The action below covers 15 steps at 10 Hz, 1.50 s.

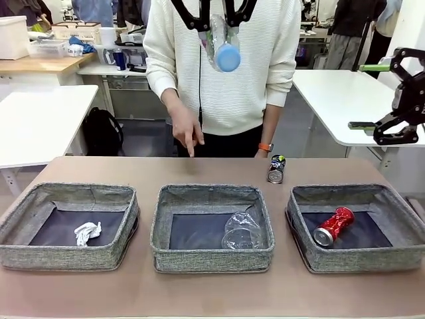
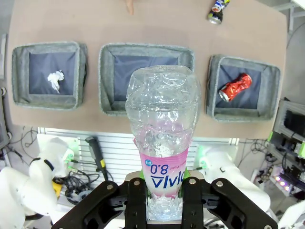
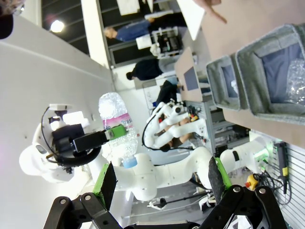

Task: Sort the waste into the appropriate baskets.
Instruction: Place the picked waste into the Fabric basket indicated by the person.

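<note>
My left gripper (image 1: 217, 25) hangs high above the middle basket (image 1: 212, 259), shut on a clear bottle (image 1: 222, 46) whose blue cap points toward the front camera. In the left wrist view the bottle (image 2: 162, 138) lies between the fingers over that basket (image 2: 145, 52). The left basket (image 1: 66, 256) holds a white paper wad (image 1: 87, 232), the middle one a crushed clear plastic bottle (image 1: 242, 232), the right basket (image 1: 358, 259) a dented red can (image 1: 333, 226). A dark can (image 1: 276, 169) lies on the table behind them. My right gripper (image 1: 368, 96) is open and empty, off to the right.
A person in a white sweater stands at the far side, one hand (image 1: 188, 133) pointing down at the table behind the middle basket. White tables stand to the left and right behind the brown table (image 1: 212, 292).
</note>
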{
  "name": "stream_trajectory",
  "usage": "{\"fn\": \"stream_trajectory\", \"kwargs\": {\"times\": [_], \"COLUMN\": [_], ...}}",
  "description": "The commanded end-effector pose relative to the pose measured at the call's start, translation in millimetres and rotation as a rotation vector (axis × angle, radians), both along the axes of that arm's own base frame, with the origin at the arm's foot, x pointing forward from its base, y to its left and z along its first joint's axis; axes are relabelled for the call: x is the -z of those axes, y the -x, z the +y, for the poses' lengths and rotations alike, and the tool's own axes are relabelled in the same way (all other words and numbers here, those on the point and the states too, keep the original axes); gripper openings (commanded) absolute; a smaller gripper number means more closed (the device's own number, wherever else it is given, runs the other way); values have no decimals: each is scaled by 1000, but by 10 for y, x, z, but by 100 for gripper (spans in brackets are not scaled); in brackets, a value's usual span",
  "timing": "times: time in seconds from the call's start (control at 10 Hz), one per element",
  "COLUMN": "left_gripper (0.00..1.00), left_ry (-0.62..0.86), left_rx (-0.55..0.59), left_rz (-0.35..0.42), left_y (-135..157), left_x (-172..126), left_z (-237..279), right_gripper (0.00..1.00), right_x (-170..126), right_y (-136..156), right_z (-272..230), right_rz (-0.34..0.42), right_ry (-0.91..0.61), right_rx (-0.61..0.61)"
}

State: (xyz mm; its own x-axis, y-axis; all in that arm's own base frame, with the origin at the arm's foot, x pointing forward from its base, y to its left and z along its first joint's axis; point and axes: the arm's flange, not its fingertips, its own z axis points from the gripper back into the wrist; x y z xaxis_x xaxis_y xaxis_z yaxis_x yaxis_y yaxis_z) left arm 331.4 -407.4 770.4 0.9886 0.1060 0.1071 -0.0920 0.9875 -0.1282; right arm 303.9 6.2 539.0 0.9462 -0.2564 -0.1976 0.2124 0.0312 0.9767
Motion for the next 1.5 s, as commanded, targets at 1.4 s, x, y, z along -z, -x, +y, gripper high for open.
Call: {"fn": "stream_trajectory", "kwargs": {"times": [1.4], "left_gripper": [22], "left_ry": [-46], "left_rx": [128], "left_rz": [-125], "left_y": [-8], "left_x": [1025], "left_z": [277], "right_gripper": [100], "right_x": [-13], "right_y": [-16], "right_z": [18], "right_rz": [-23], "right_ry": [-16], "right_rx": [-5]}}
